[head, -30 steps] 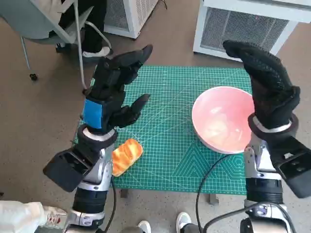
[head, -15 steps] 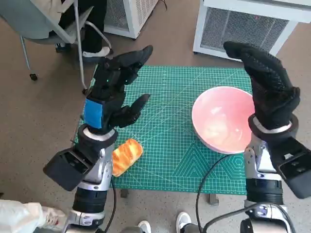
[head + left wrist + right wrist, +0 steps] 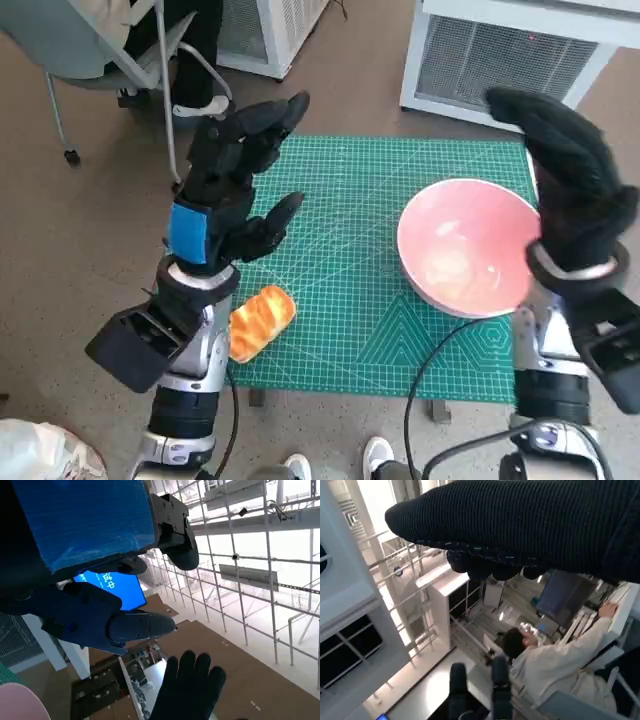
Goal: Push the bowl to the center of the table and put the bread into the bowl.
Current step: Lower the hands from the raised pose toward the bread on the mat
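Ana: Head view first. Which step is the robot on?

Ben: The opening one, by the look of it. The pink bowl (image 3: 468, 245) sits toward the right side of the green cutting mat on the counter (image 3: 350, 330), not at its center, so the push is not yet done. The right hand (image 3: 570, 185) is raised just beside the bowl's far right rim, fingers extended and holding nothing. Whether the glove touches the rim cannot be told from this angle.

Ana: And the bread?

Ben: The bread (image 3: 258, 320) lies at the mat's near left edge, well apart from the bowl. The left hand (image 3: 232, 180) hovers above the mat's left side, fingers spread apart and empty, not touching the bread.

Ana: So what does the next move call for?

Ben: Probably the right hand coming down against the bowl's outer wall and sliding it left toward the middle of the mat, low enough that the bowl does not tip. After that the left hand would need to drop to the bread, grip it, and carry it over the rim.

Ana: Any writing to read?

Ben: The left wrist view shows a blue screen (image 3: 116, 586) with pale characters, too small to read. The mat carries printed grid lines only; no brand is legible.
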Robot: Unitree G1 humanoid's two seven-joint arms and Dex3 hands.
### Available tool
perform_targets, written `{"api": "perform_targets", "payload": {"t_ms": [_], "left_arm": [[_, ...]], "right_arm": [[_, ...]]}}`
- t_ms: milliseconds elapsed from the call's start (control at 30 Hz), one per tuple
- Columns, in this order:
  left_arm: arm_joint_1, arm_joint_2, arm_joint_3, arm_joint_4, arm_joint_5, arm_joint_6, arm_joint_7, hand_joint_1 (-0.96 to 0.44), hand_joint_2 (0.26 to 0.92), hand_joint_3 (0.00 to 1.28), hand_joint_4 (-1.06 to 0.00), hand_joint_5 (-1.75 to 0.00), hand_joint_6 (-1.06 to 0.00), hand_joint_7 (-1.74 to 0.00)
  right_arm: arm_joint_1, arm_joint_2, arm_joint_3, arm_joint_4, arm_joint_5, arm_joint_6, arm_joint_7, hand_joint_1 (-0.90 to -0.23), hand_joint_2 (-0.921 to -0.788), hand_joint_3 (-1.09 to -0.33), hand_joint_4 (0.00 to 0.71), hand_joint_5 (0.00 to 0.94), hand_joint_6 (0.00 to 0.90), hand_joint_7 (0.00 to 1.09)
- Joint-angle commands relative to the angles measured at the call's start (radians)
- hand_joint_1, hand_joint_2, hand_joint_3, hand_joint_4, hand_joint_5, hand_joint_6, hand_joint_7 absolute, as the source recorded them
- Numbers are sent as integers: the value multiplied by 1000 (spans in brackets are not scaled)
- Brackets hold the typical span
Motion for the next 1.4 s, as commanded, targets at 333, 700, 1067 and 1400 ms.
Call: {"api": "perform_targets", "payload": {"t_ms": [333,700,1067,1400], "left_arm": [[-3,-2,22,16,-31,-8,-3,-452,921,321,-483,-47,-171,-791],[2,0,28,6,-31,3,6,-474,921,307,-491,-46,-182,-777],[7,11,35,-4,-10,5,14,-480,921,305,-492,-43,-188,-764],[16,23,47,-12,-3,4,22,-474,921,302,-494,-39,-197,-746]], "right_arm": [[15,-108,-151,425,-180,-86,-284,-593,-921,-770,252,1,93,397],[-3,-136,-169,695,-176,24,-355,-519,-921,-868,203,0,77,362],[-22,-62,-174,792,-168,179,-362,-460,-921,-892,183,1,92,271],[-50,9,-162,821,-184,302,-363,-492,-921,-858,193,8,106,241]]}}
